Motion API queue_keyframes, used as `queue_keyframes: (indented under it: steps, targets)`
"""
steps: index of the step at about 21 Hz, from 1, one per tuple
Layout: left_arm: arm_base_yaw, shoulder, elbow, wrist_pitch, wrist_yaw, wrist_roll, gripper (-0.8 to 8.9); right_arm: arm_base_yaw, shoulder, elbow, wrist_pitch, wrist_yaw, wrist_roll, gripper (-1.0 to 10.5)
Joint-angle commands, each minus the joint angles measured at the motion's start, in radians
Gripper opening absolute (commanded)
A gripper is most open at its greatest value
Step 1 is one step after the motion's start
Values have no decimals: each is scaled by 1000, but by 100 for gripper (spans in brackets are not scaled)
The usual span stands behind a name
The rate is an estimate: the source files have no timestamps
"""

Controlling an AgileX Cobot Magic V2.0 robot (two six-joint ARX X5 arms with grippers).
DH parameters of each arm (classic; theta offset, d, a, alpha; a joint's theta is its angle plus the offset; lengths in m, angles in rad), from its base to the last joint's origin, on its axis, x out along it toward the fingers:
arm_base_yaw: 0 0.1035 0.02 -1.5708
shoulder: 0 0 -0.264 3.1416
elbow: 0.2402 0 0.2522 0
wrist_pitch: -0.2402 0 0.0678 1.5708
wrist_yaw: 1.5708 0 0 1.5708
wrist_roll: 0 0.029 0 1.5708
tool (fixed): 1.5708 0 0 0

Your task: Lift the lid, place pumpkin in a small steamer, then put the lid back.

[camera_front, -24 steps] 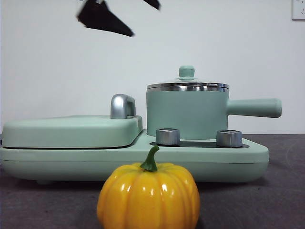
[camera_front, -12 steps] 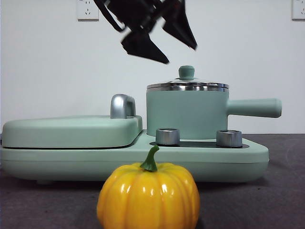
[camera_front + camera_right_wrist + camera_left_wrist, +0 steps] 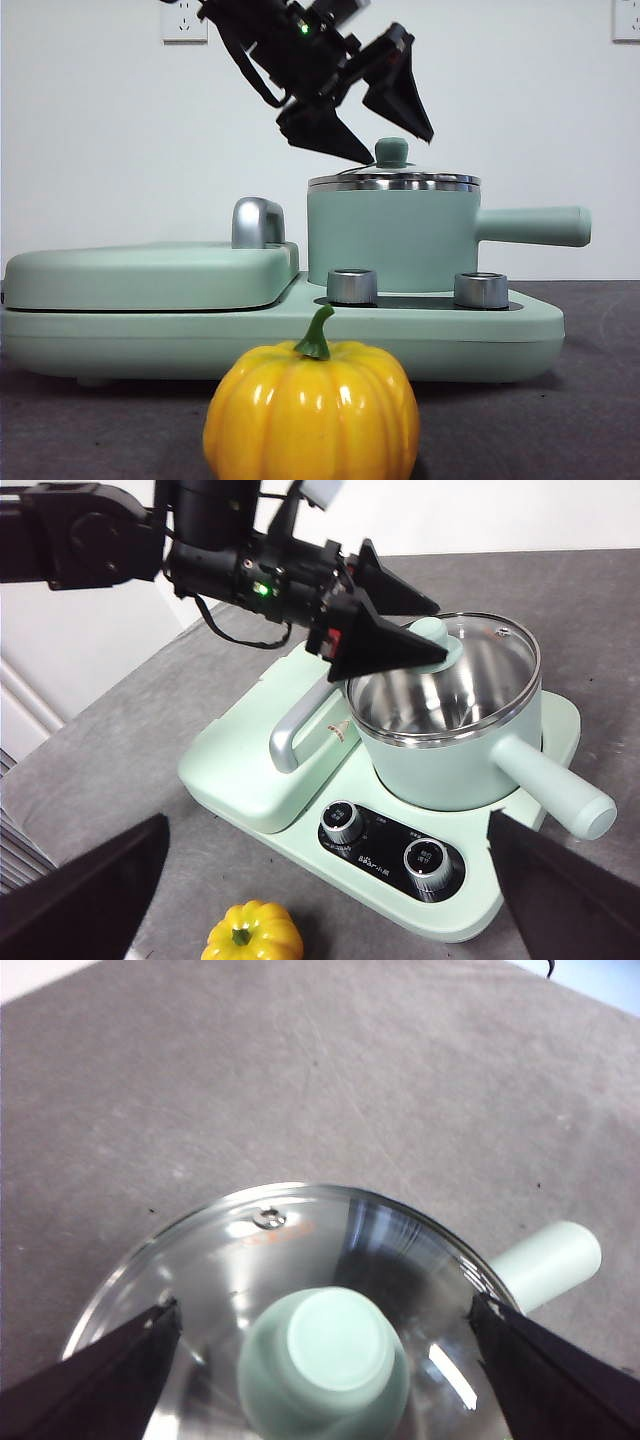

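Left gripper is angled down from the upper left, jaws spread wide with one tip on each side of the lid's knob, not touching it. Right gripper hangs back up high, jaws wide apart with nothing between them.

Bright even light, glare on pumpkin, wrist view slightly soft

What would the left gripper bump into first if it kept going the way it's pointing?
Most likely the knob of the lid: the left gripper is open, one jaw on each side of it, just above the pot.
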Motion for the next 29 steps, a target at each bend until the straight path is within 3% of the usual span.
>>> queue_keyframes:
  steps: [1, 11, 15, 20, 29]
  targets:
    - [-14, 33, 26, 11, -18, 24, 443, 3, 3, 14, 6, 1, 10, 507]
    - [-29, 33, 26, 8, -75, 44, 258, 3, 3, 14, 6, 1, 10, 507]
    - [-35, 33, 26, 9, -77, 50, 116, 3, 3, 14, 6, 1, 10, 507]
    - [-34, 24, 75, -21, -77, 46, 118, 3, 3, 14, 6, 0, 33, 506]
    - [-23, 23, 341, -286, -76, 40, 117, 25, 89, 66, -76, -32, 61, 505]
